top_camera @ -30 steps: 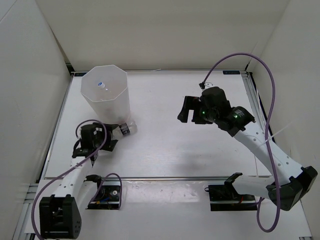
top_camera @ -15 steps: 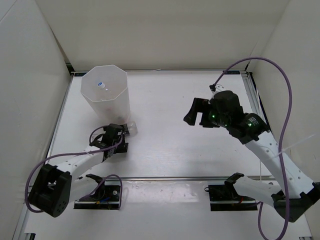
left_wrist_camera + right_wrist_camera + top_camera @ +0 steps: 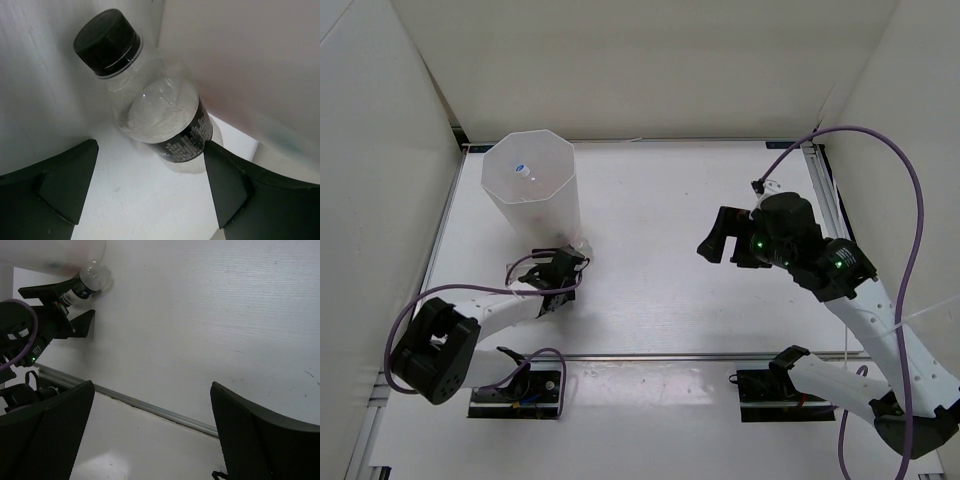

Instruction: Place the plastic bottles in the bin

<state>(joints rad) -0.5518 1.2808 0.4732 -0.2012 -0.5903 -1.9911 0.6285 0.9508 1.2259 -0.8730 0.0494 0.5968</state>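
White table (image 3: 660, 200), white walls (image 3: 640, 60); left hand (image 3: 150, 145) and right hand (image 3: 152, 385) spread, clamping nothing

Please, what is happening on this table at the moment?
The left gripper is down at a black-capped bottle that lies on the table at the foot of the white bin. Its jaws stand open on either side of the bottle, not yet closed. The right gripper hangs open above bare table, holding nothing.
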